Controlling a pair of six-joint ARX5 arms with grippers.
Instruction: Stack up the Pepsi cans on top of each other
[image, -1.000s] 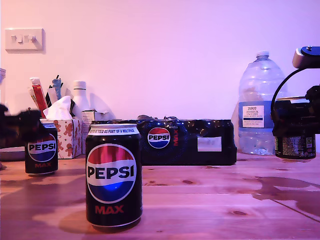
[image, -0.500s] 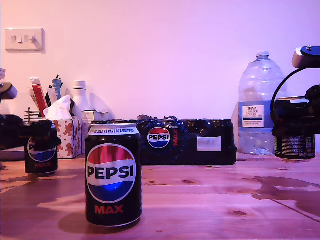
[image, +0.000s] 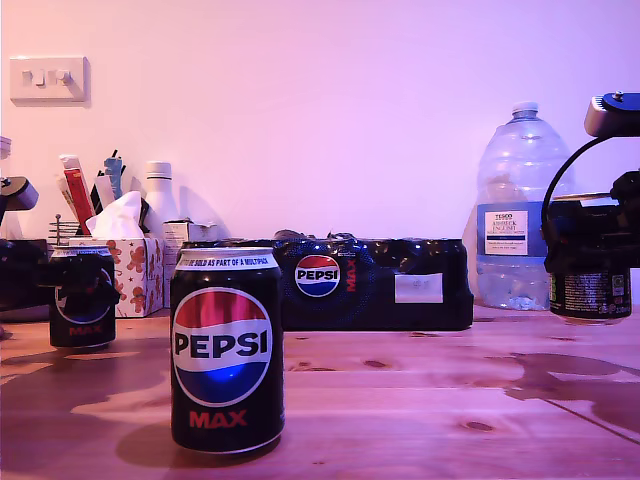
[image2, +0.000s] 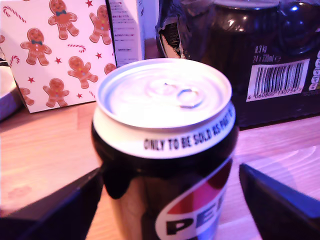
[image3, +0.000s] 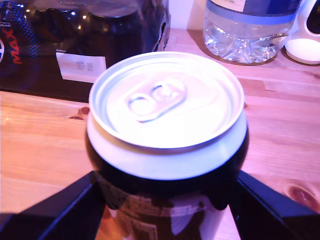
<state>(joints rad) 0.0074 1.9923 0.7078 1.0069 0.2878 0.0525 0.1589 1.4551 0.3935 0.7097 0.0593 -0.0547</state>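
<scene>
Three black Pepsi Max cans show in the exterior view. The nearest can (image: 227, 350) stands free on the wooden table (image: 420, 400), logo facing the camera. At the exterior view's left a second can (image: 83, 318) (image2: 165, 145) stands between the fingers of my first gripper (image: 85, 280) (image2: 170, 170); one finger touches it and a thin gap shows at the other, so it is open. At the exterior view's right my second gripper (image: 590, 245) (image3: 164, 172) is shut on the third can (image: 590, 293) (image3: 165, 115), small print outward. Whether that can rests on the table I cannot tell.
A dark shrink-wrapped Pepsi multipack (image: 375, 285) lies along the back of the table. A large water bottle (image: 512, 230) stands behind the can at the exterior view's right. A gingerbread-print tissue box (image: 135, 270) and a pot of pens (image: 90, 185) sit behind the can at its left.
My first gripper has moved in from the exterior view's left and now stands around the can there. The second gripper and its can have stayed put.
</scene>
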